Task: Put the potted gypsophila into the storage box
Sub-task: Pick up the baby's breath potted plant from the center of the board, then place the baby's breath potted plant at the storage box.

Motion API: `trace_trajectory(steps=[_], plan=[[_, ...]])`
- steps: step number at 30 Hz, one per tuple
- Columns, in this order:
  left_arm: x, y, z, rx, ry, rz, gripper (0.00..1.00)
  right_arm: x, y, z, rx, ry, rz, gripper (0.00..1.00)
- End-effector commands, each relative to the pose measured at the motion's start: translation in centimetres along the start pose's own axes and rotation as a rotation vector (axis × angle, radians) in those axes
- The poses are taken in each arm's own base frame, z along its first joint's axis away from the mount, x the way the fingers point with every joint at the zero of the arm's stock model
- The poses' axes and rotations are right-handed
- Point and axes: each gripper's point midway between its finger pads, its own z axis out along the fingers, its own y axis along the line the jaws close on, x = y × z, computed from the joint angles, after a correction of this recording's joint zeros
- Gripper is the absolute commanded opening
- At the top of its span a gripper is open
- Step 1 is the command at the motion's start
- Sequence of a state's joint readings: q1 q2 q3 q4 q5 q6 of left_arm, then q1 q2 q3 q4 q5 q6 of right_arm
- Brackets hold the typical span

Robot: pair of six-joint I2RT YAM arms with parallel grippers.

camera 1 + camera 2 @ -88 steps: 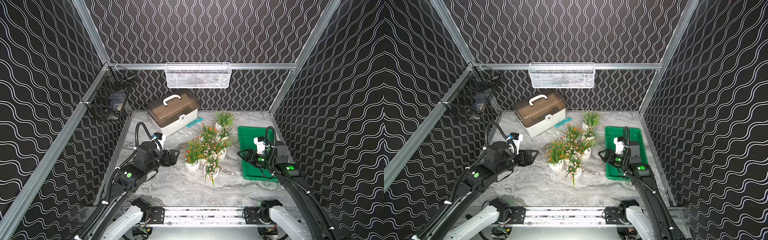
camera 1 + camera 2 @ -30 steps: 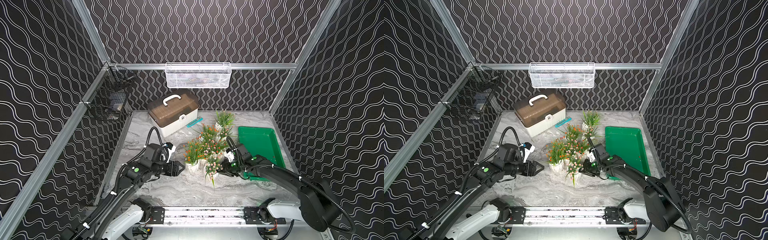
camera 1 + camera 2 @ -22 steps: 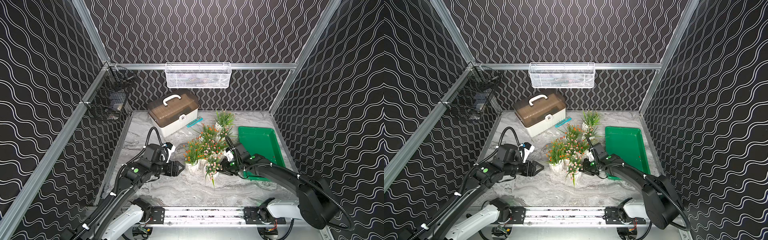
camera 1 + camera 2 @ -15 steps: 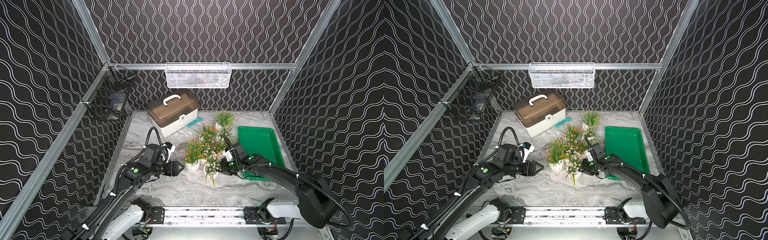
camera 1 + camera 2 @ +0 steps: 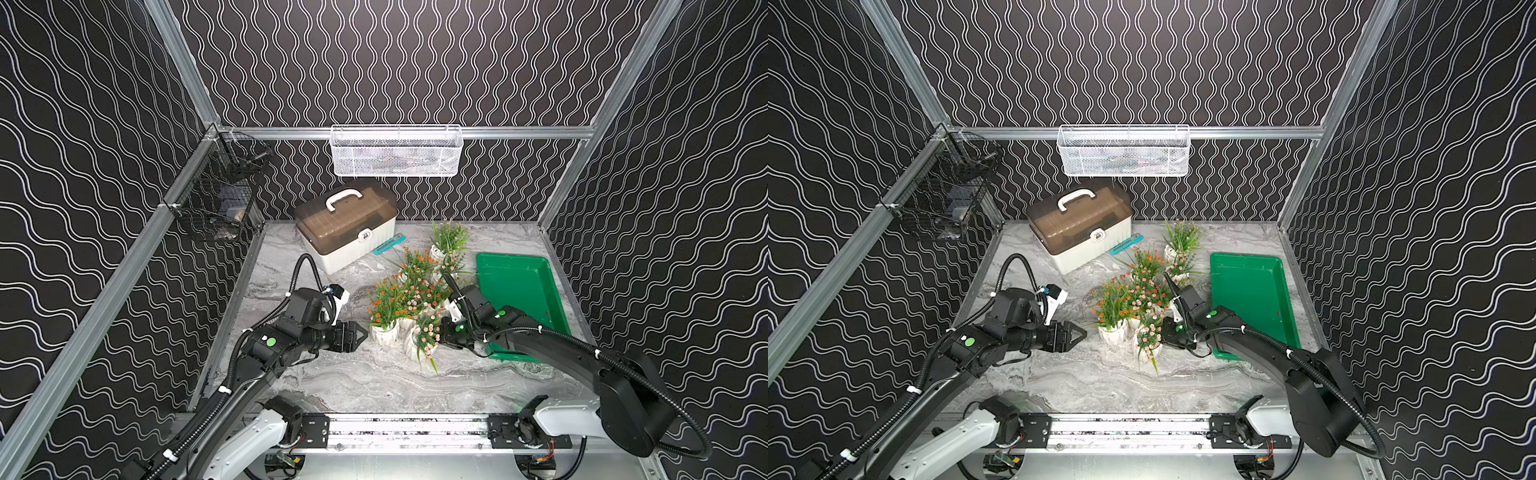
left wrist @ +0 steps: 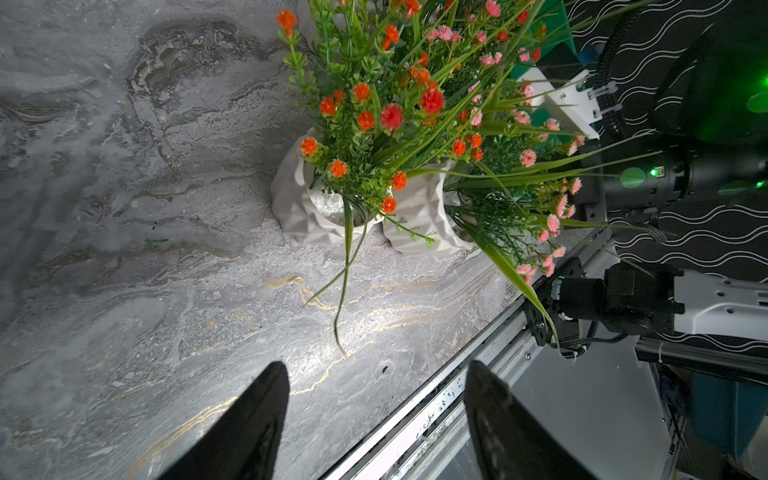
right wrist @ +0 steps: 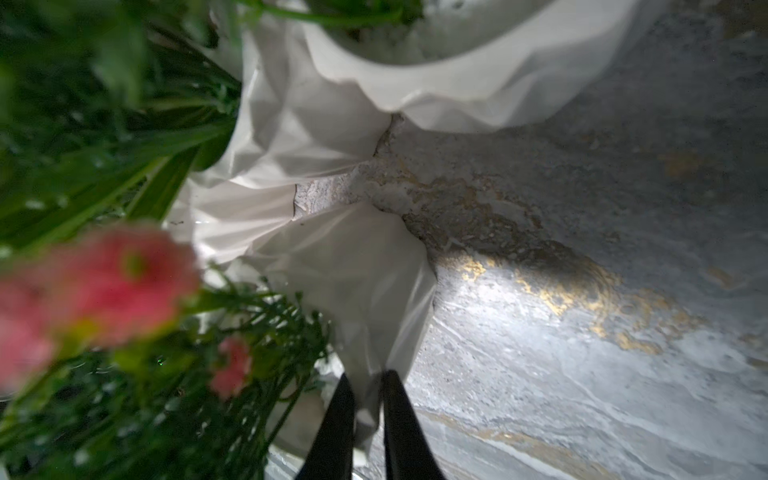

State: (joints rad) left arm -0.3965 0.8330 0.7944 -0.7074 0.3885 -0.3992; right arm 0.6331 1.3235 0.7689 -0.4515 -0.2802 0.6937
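Nearest the front, the right end effector (image 7: 368,374) was clamped on the wall of the frontmost pot (image 5: 413,347) of the potted gypsophila (image 5: 415,291). That pot stood on the worktop (image 5: 374,382), touching its neighbours. The left end effector (image 5: 360,332), fingers spread, pointed at the orange-flowered pot (image 5: 384,332) without touching it. The storage box (image 5: 517,259) lay just rightward behind the right wrist, holding no pot. Farther pots (image 5: 451,237) stood beyond.
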Motion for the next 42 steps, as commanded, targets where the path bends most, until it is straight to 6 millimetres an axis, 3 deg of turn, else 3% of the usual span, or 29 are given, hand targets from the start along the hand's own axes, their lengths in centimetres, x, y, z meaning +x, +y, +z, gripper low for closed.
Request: trace_trajectory(steps=[1, 9, 22, 30, 42], plan=[[-0.3, -0.1, -0.1, 0.005, -0.014, -0.005, 0.71, 0.6, -1.3, -0.5, 0.07, 0.011, 0.012, 0.11], [-0.3, -0.1, -0.1, 0.006, -0.016, -0.004, 0.7, 0.7, -1.1, -1.0, 0.057, 0.0, 0.017, 0.0], [-0.1, -1.1, 0.0, 0.067, -0.002, 0.011, 0.7, 0.6, -1.2, -5.3, 0.095, -0.065, 0.017, 0.0], [-0.1, -1.4, -0.1, 0.079, -0.008, 0.017, 0.71, -0.2, -1.7, -10.6, 0.161, -0.195, 0.024, 0.0], [-0.1, -2.6, -0.5, 0.148, -0.013, 0.044, 0.7, -3.9, -4.2, -18.1, 0.269, -0.414, 0.09, 0.0]])
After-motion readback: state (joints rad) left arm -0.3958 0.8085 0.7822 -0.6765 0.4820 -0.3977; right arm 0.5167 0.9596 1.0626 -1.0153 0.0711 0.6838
